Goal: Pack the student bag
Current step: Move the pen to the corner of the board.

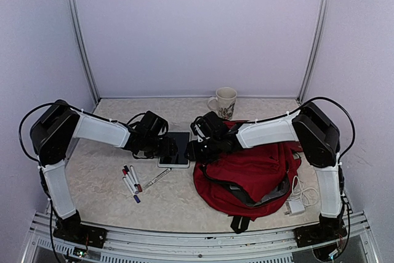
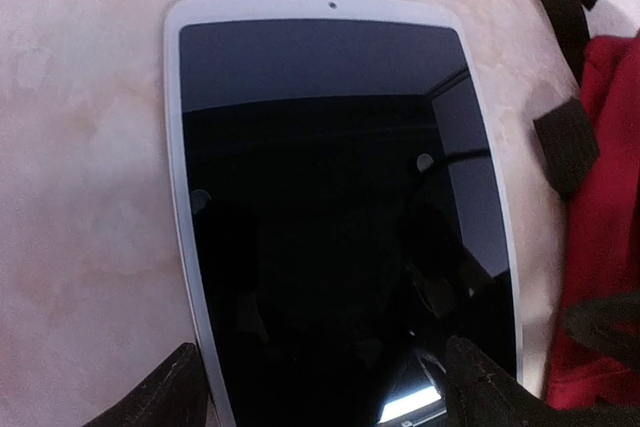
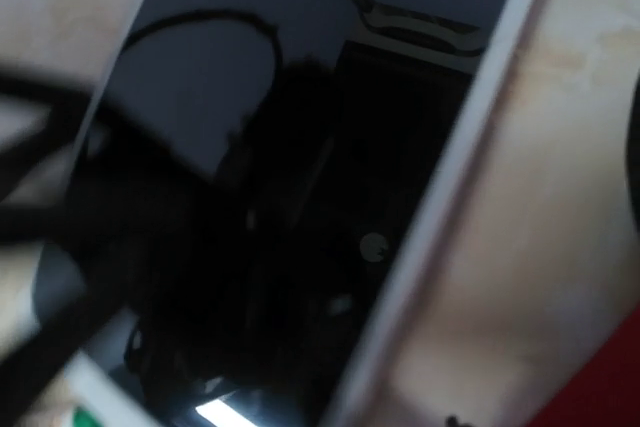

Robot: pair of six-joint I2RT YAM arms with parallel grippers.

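Note:
The dark red student bag (image 1: 249, 173) lies at the right of the table, its opening towards the front. A white-framed tablet (image 1: 176, 149) lies flat just left of it. My left gripper (image 1: 170, 147) is over the tablet's left edge. In the left wrist view the tablet (image 2: 330, 207) fills the frame, and my gripper (image 2: 330, 397) is open, its fingers (image 2: 170, 392) astride the tablet's near end. My right gripper (image 1: 196, 150) is at the tablet's right edge. The right wrist view is blurred; it shows the tablet (image 3: 300, 177) close up, and its fingers do not show.
A patterned mug (image 1: 225, 101) stands at the back. Several markers (image 1: 131, 183) and a pen (image 1: 157, 178) lie in front of the tablet. A white charger with cable (image 1: 295, 204) lies right of the bag. Black bag straps (image 2: 565, 142) lie beside the tablet.

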